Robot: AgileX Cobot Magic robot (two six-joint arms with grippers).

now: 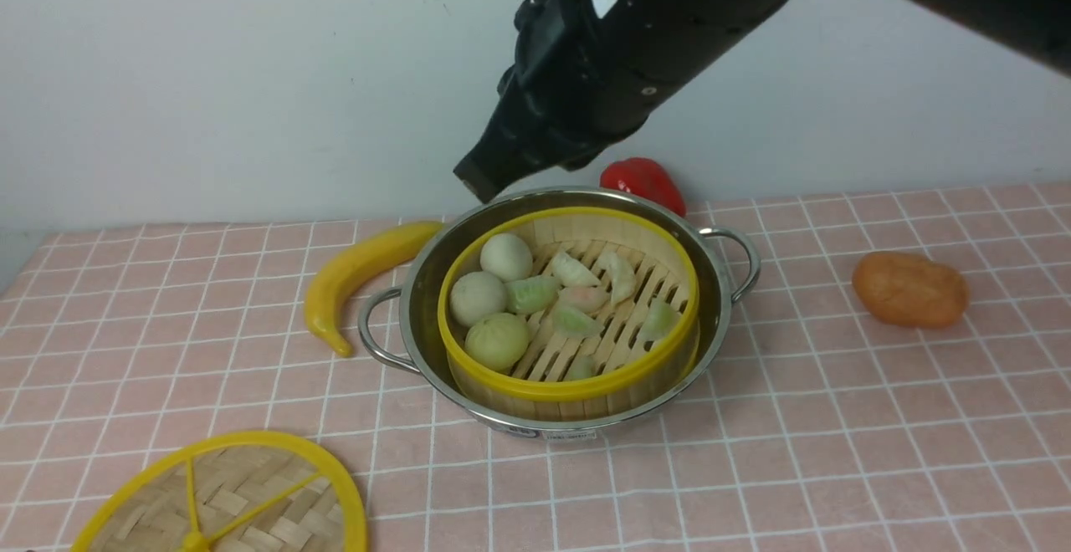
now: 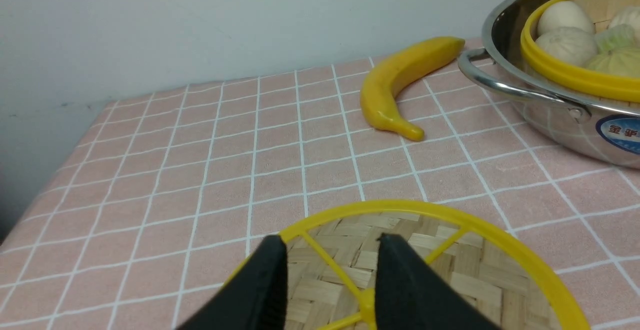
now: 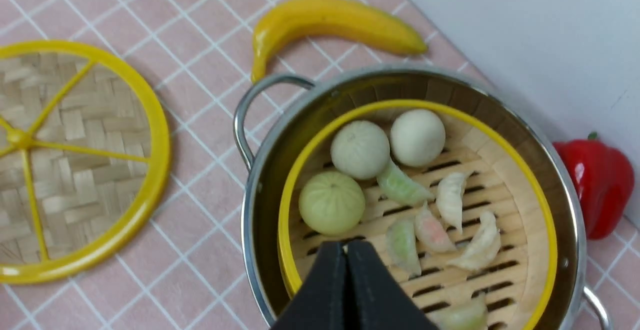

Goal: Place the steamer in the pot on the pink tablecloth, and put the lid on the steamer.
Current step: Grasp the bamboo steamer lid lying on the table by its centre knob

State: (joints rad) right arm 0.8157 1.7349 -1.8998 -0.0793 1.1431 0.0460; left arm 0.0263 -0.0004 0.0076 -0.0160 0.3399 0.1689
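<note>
The steamer [image 1: 586, 386], with toy buns and dumplings on its slatted floor, sits inside the steel pot [image 1: 416, 288] on the pink tablecloth [image 1: 837, 452]. The lid [image 1: 243, 485] lies flat on the cloth at the front left, apart from the pot. My right gripper [image 1: 479, 177] hangs above the pot's far rim. In the right wrist view it [image 3: 346, 245] is shut and empty over the steamer [image 3: 500, 250]. My left gripper [image 2: 332, 242] is open well above the table, its fingers short of the lid's knob. It is out of the front view.
A toy banana [image 1: 360, 272] lies left of the pot, close to its handle. A red pepper [image 1: 644, 180] sits behind the pot by the wall. An orange toy food [image 1: 909, 288] lies on the right. The cloth's left edge drops off [image 2: 30, 195].
</note>
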